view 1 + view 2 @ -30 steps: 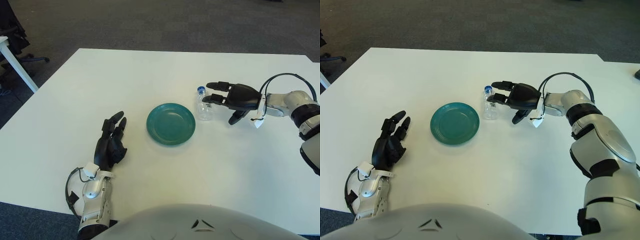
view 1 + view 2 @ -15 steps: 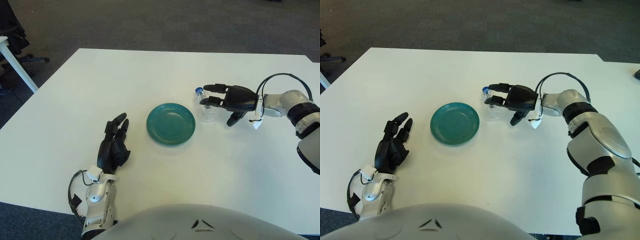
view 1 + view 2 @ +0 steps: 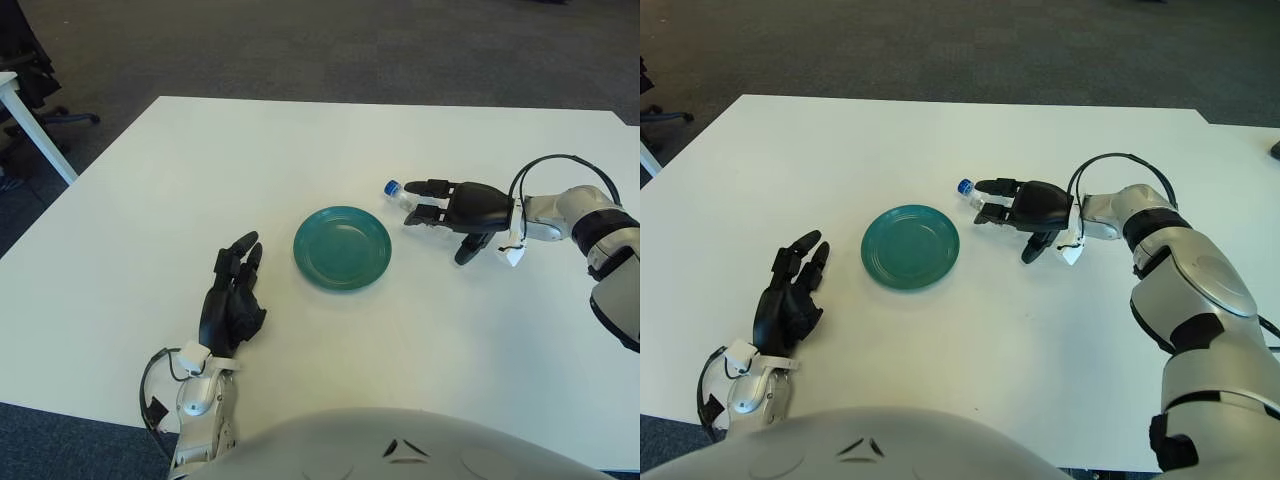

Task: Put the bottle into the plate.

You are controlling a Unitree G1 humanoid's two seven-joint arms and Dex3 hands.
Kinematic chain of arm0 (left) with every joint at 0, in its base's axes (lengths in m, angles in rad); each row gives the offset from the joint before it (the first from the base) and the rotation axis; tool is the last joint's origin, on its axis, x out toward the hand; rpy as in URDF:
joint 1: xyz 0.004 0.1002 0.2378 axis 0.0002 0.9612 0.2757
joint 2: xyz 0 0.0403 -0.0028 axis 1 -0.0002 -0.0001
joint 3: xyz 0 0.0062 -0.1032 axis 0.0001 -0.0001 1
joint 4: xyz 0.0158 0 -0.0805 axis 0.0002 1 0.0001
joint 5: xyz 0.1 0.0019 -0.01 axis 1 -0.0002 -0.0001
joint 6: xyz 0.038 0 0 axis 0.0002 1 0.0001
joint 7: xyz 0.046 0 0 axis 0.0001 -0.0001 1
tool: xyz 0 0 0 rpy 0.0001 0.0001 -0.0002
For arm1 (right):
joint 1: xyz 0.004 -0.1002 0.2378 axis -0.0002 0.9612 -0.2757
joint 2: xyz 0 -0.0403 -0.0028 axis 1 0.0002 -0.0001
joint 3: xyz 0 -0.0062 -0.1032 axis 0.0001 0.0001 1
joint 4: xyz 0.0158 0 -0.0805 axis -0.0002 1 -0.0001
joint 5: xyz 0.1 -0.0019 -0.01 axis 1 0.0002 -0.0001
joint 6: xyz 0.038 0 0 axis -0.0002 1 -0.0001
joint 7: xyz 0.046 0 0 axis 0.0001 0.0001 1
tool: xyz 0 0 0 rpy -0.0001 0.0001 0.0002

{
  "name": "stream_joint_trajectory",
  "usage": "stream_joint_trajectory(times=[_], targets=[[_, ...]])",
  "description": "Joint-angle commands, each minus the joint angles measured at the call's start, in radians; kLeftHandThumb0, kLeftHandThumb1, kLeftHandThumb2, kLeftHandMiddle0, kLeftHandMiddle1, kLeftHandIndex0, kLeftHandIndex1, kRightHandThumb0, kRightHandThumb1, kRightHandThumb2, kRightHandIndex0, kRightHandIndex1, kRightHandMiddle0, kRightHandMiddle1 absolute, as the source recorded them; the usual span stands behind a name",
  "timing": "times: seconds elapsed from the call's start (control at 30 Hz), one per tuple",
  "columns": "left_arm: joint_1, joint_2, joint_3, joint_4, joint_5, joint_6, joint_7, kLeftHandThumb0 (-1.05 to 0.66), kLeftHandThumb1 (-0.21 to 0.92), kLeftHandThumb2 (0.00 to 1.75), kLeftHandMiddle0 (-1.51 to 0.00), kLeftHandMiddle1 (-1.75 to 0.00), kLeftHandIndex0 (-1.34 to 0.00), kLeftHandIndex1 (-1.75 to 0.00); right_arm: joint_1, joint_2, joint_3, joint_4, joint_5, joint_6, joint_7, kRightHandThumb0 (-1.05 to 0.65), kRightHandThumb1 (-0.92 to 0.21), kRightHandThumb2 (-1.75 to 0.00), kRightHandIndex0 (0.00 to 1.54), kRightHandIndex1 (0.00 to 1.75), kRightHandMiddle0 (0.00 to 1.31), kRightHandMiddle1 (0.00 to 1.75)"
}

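Note:
The small clear bottle (image 3: 403,197) with a blue cap (image 3: 392,186) lies on its side, cap pointing left, just right of the round green plate (image 3: 342,247), which holds nothing. My right hand (image 3: 446,204) reaches in from the right with two fingers stretched flat along the bottle, hiding most of its body. Its thumb (image 3: 463,249) hangs lower down, apart from the bottle. My left hand (image 3: 232,301) shows at the front left beside the plate, fingers relaxed and holding nothing.
The white table (image 3: 200,170) runs wide on all sides of the plate. A white tag (image 3: 513,254) and a black cable (image 3: 552,165) hang at my right wrist. Off the table's far left stand a chair (image 3: 28,60) and a white table leg (image 3: 38,135).
The bottle lay on its side at my right fingertips; its cap has swung to the left as my right hand pushed in and dropped lower. My left hand has crept slightly right.

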Motion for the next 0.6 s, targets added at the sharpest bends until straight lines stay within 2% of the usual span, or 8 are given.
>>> stream_joint_trajectory(times=[0.0,0.1,0.17,0.2,0.27,0.3,0.4,0.57], targets=[[0.039,-0.007,-0.016,0.010,0.014,0.016,0.015,-0.90,0.92,0.97,-0.29,0.00,0.00,-0.74,0.011,0.018,-0.004,0.009,0.015,-0.001,0.017,-0.67,-0.92,-0.26,0.58,0.16,0.03,0.96],[0.048,-0.008,-0.024,0.001,0.018,0.015,0.019,-0.90,0.92,0.97,-0.29,0.00,0.00,-0.74,0.014,0.020,-0.003,0.011,0.020,-0.003,0.018,-0.65,-0.92,-0.27,0.50,0.54,0.05,1.14],[0.052,-0.009,-0.027,-0.002,0.019,0.014,0.021,-0.90,0.92,0.97,-0.29,0.00,0.00,-0.74,0.017,0.025,-0.003,0.015,0.027,-0.003,0.020,-0.64,-0.92,-0.29,0.43,1.07,0.09,1.40],[0.052,-0.009,-0.028,-0.003,0.020,0.015,0.022,-0.90,0.92,0.97,-0.29,0.00,0.00,-0.74,0.017,0.029,-0.004,0.018,0.032,-0.003,0.027,-0.63,-0.92,-0.29,0.42,1.18,0.10,1.45],[0.055,-0.008,-0.030,-0.004,0.020,0.014,0.024,-0.90,0.92,0.97,-0.29,0.00,0.00,-0.74,0.019,0.035,-0.010,0.022,0.049,-0.009,0.056,-0.49,-0.80,-0.56,0.45,1.52,0.24,1.60],[0.057,-0.008,-0.032,-0.005,0.021,0.013,0.025,-0.90,0.92,0.97,-0.29,0.00,0.00,-0.74,0.021,0.037,-0.014,0.023,0.059,-0.013,0.074,-0.46,-0.74,-0.69,0.49,1.60,0.30,1.66],[0.059,-0.007,-0.035,-0.006,0.021,0.012,0.028,-0.90,0.92,0.97,-0.29,0.00,0.00,-0.74,0.023,0.031,-0.028,0.013,0.093,-0.027,0.134,-0.43,-0.64,-0.87,0.56,1.70,0.37,1.72],[0.057,-0.003,-0.035,-0.002,0.018,0.011,0.029,-0.90,0.92,0.97,-0.29,0.00,0.00,-0.74,0.032,0.025,-0.045,-0.009,0.115,-0.016,0.173,-0.42,-0.56,-0.99,0.70,1.74,0.43,1.74]])
